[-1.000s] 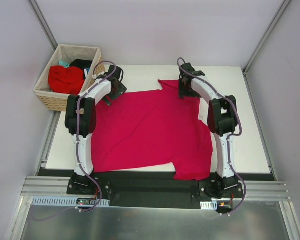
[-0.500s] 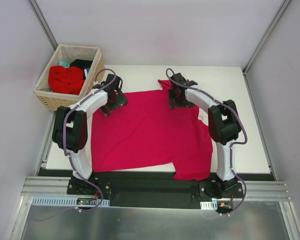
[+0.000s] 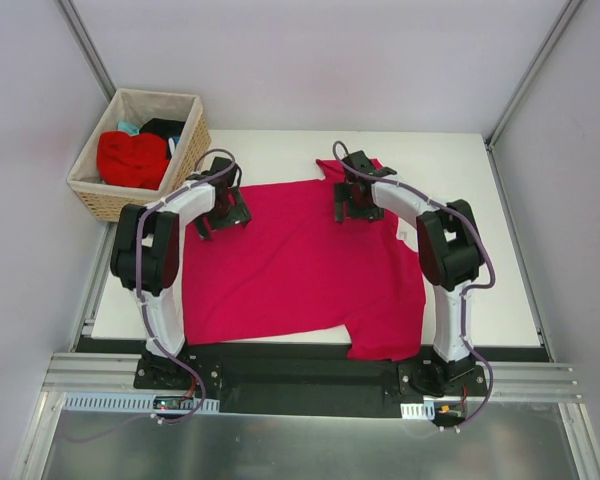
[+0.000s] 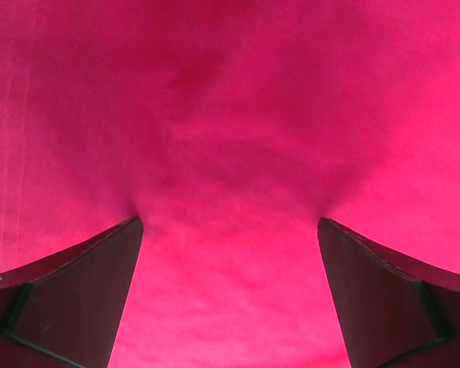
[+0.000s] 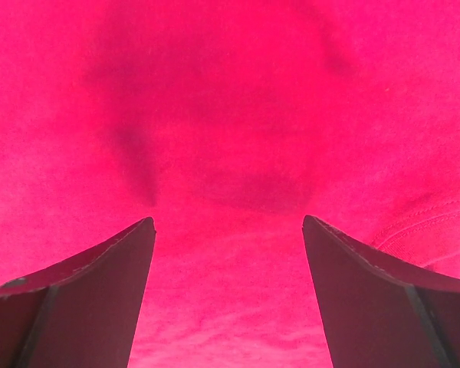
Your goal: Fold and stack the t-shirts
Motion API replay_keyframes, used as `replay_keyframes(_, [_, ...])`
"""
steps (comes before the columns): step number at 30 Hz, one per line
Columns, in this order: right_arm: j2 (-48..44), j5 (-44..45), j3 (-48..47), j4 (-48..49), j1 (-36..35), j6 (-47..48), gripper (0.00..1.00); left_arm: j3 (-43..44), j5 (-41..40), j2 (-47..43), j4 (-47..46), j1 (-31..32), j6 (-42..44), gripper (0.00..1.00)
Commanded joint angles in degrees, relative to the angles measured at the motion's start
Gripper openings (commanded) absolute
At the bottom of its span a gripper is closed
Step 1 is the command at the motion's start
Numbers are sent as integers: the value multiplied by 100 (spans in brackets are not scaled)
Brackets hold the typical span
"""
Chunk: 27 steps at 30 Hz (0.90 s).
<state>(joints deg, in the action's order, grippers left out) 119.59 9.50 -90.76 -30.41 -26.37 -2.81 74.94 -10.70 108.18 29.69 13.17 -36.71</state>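
From above, the crimson-pink t-shirt (image 3: 300, 265) lies spread across the white tabletop (image 3: 460, 160), its near right corner hanging over the front edge. The left tool (image 3: 223, 212) sits at the shirt's far left corner and the right tool (image 3: 355, 203) at its far edge, near the neck. Beyond the tabletop's far left corner, a wicker basket (image 3: 95, 195) holds a red t-shirt (image 3: 130, 158), a black t-shirt (image 3: 163, 127) and a bit of a teal t-shirt (image 3: 128, 127).

Left wrist view: the crimson-pink t-shirt fills the frame. The left tool's jaws stand wide apart, both fingertips (image 4: 126, 230) down on the cloth, which puckers at each tip.

Right wrist view: again all crimson-pink cloth – the right tool's jaws stand apart, fingertips (image 5: 142, 230) on the fabric. A stitched seam (image 5: 422, 230) runs at lower right.
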Motion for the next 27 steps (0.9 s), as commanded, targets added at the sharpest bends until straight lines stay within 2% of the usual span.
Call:
replay_keyframes(1, [134, 105, -433, -201, 88, -264, 82, 442, -20, 545, 63, -60, 146, 99])
replay_keyframes(7, [424, 61, -635, -377, 176, -439, 82, 881, 94, 880, 54, -69, 111, 97])
replay_keyframes(11, [583, -307, -706, -439, 421, -668, 82, 1102, 454, 1090, 54, -69, 138, 94])
replay_keyframes(20, [864, -457, -1005, -685, 870, -888, 81, 1769, 683, 1530, 63, -69, 199, 93])
replay_keyframes(27, [1294, -607, -1768, -1010, 1169, -967, 81, 2516, 832, 1961, 186, -69, 234, 92])
